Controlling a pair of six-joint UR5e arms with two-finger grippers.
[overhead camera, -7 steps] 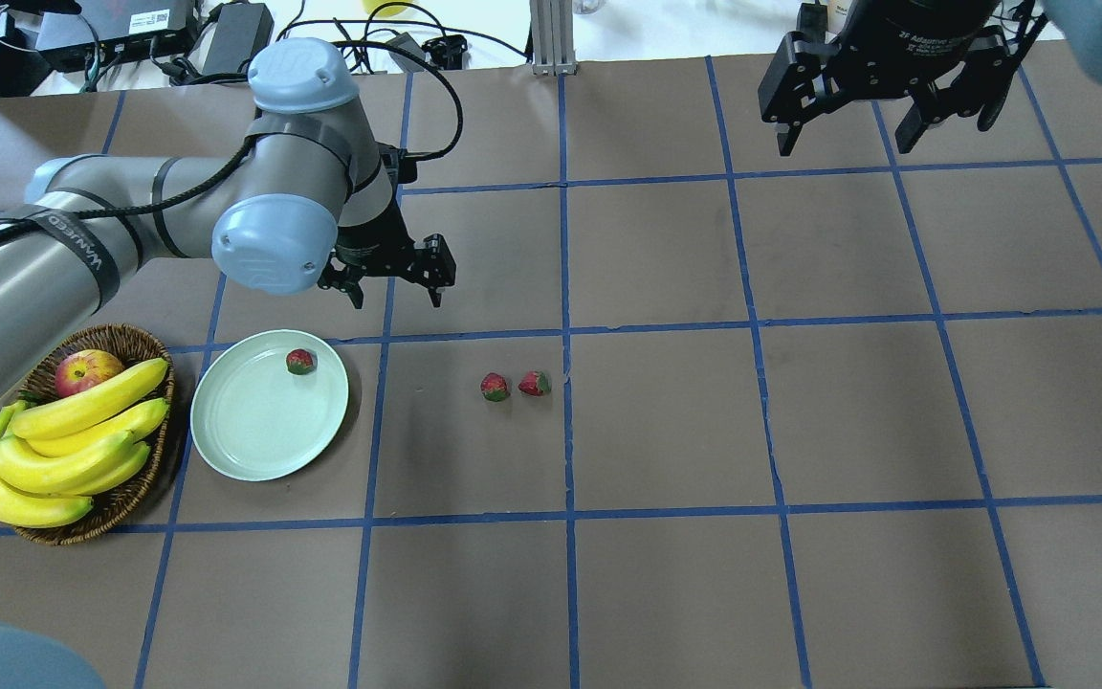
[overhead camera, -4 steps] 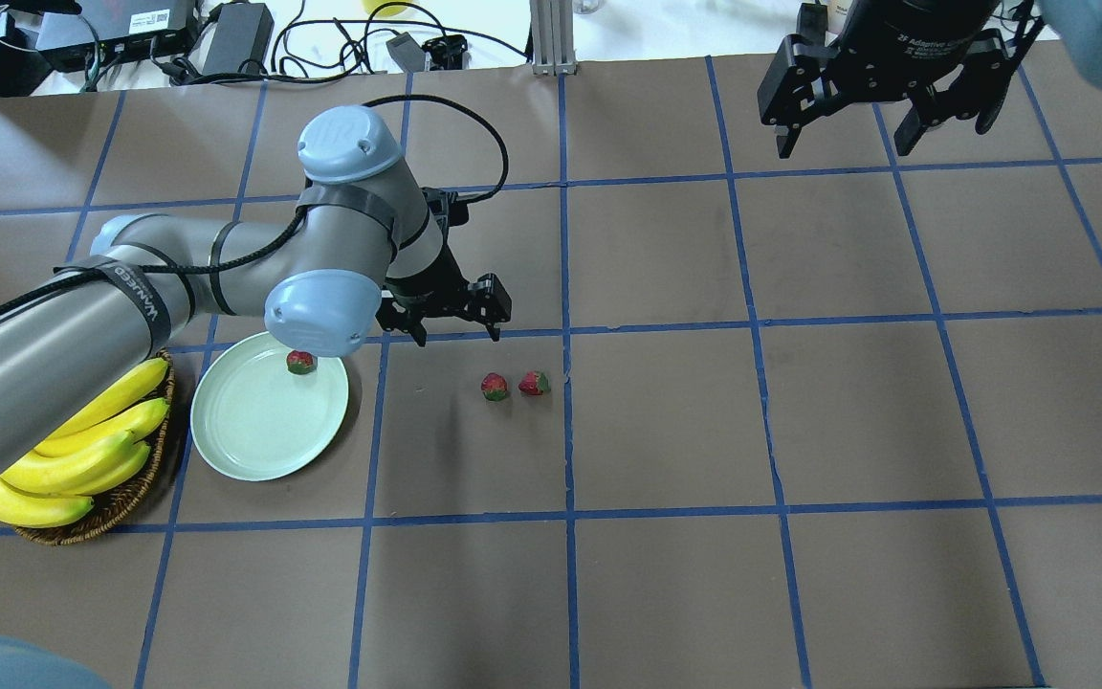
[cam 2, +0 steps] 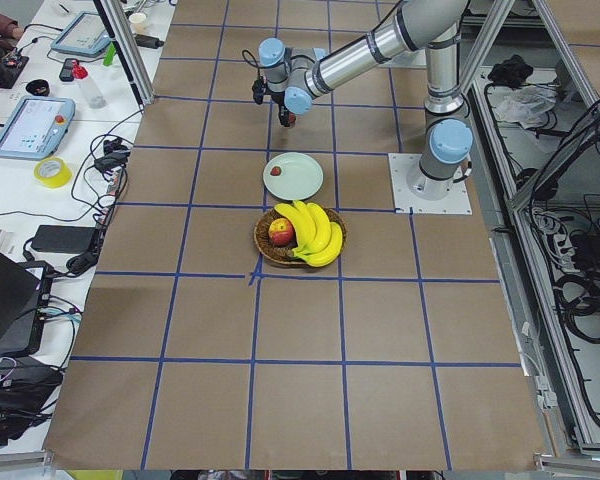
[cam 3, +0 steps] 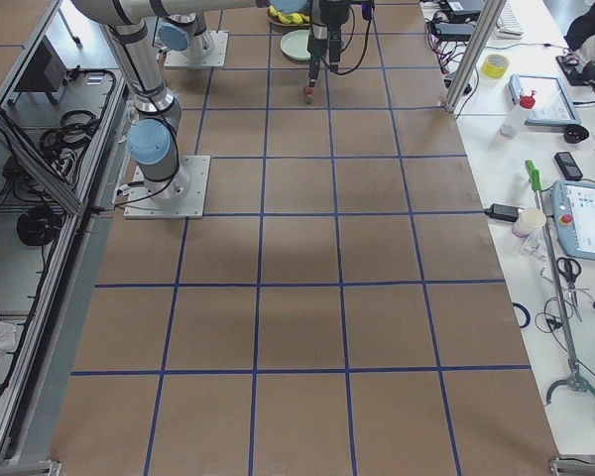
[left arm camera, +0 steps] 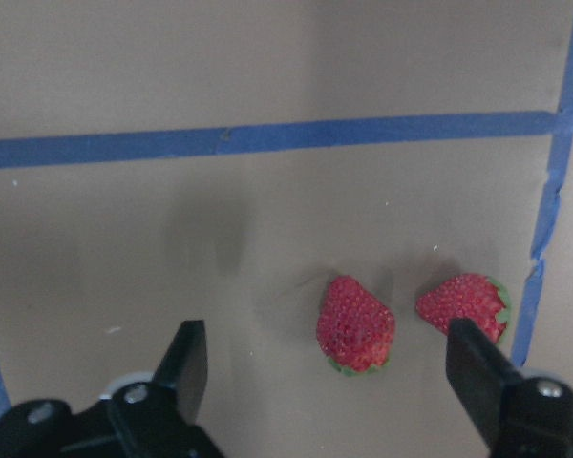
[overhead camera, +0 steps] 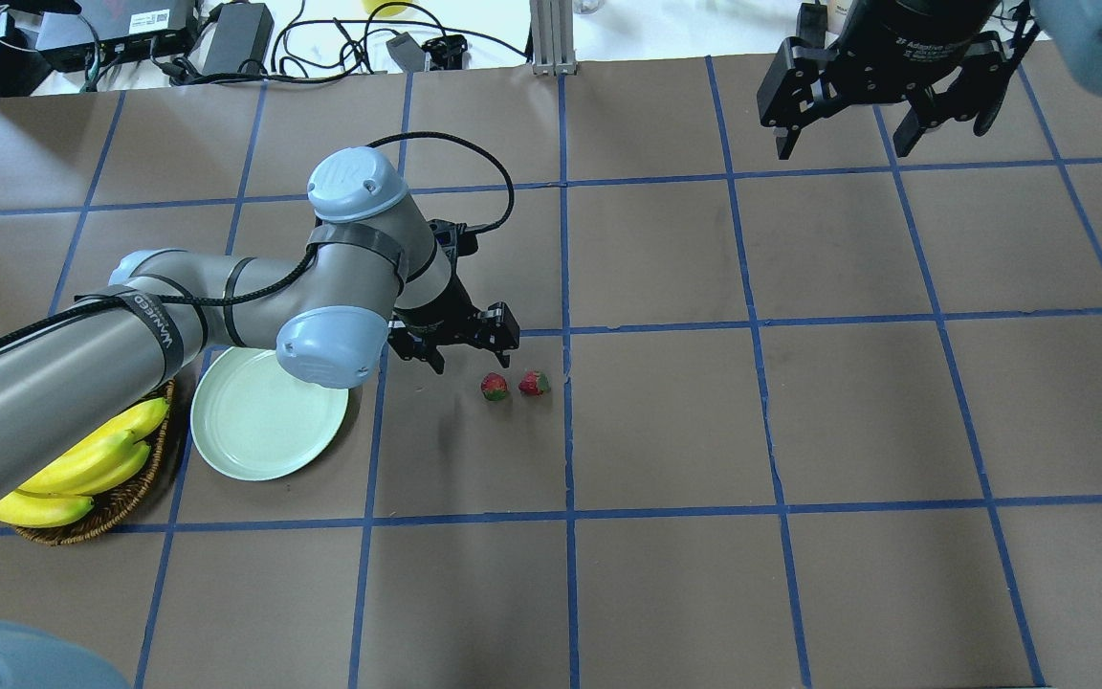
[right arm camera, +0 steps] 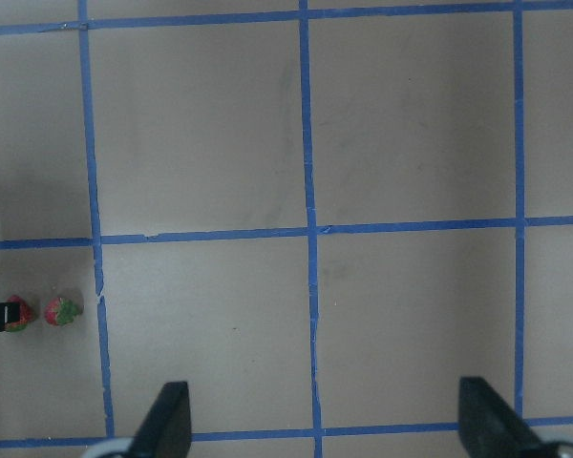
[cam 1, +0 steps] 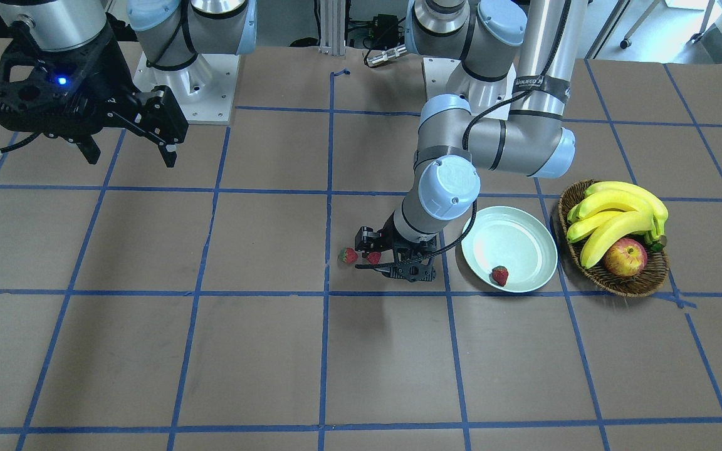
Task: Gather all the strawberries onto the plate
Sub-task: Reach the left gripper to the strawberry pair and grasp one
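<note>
Two strawberries [overhead camera: 494, 387] [overhead camera: 534, 384] lie side by side on the brown table, right of the pale mint plate [overhead camera: 259, 421]. A third strawberry [cam 1: 499, 275] lies in the plate [cam 1: 524, 232]; in the overhead view my left arm hides it. My left gripper [overhead camera: 472, 362] is open and empty, low over the table just behind the nearer strawberry. In the left wrist view that strawberry [left arm camera: 356, 324] lies between the open fingers [left arm camera: 186, 353], with the other [left arm camera: 463, 303] to its right. My right gripper [overhead camera: 843, 144] is open and empty, high at the far right.
A wicker basket [cam 1: 612, 285] with bananas [cam 1: 615, 210] and an apple [cam 1: 625, 257] stands beside the plate. Cables and electronics [overhead camera: 226, 29] lie beyond the table's far edge. Blue tape lines cross the brown table.
My left arm has swung right and down from behind the plate towards the two loose strawberries; its wrist now covers the plate's strawberry. The right arm has not moved.
</note>
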